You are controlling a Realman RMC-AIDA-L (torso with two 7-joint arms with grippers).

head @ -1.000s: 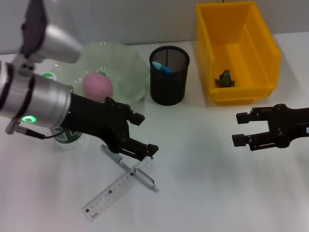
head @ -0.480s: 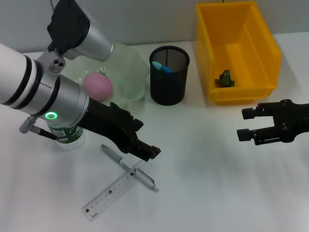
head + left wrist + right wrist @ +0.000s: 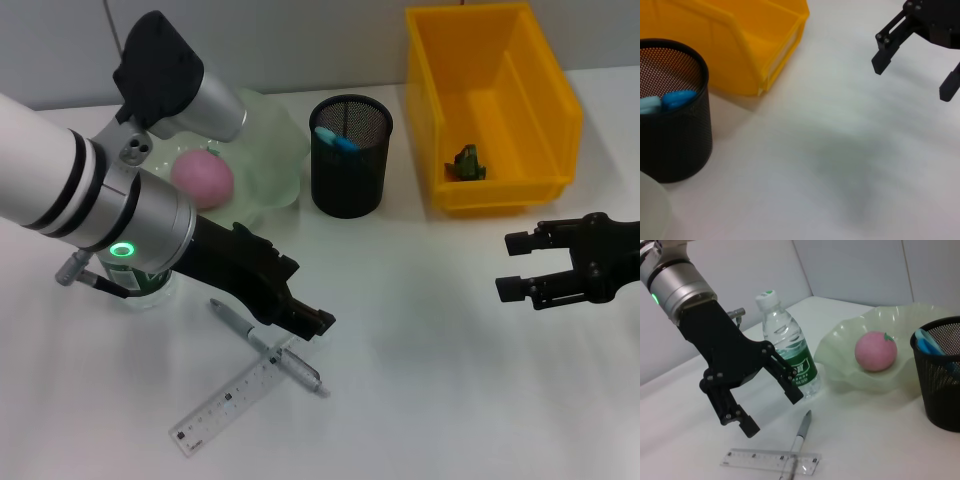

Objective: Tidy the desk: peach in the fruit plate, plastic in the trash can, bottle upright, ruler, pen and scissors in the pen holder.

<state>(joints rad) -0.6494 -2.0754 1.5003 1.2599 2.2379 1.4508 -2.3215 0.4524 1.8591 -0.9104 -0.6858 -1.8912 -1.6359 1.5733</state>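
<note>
My left gripper (image 3: pixel 305 297) hangs open just above the grey pen (image 3: pixel 266 346), which lies across the clear ruler (image 3: pixel 240 392) on the white desk. Nothing is between its fingers; the right wrist view shows the same gripper (image 3: pixel 771 409) over the pen (image 3: pixel 801 432) and ruler (image 3: pixel 765 460). The pink peach (image 3: pixel 203 178) sits in the pale green fruit plate (image 3: pixel 270 150). The bottle (image 3: pixel 785 352) stands upright beside my left arm. Blue scissors handles (image 3: pixel 335 138) stick out of the black mesh pen holder (image 3: pixel 350 170). My right gripper (image 3: pixel 508 266) is open and empty at the right.
A yellow bin (image 3: pixel 540 110) stands at the back right with a crumpled green piece of plastic (image 3: pixel 466 162) inside. The left wrist view shows the pen holder (image 3: pixel 670 135), the bin (image 3: pixel 740 35) and my right gripper (image 3: pixel 912 79) farther off.
My left arm has swung round and its gripper has shifted slightly down over the pen. The right gripper has drifted a little to the right.
</note>
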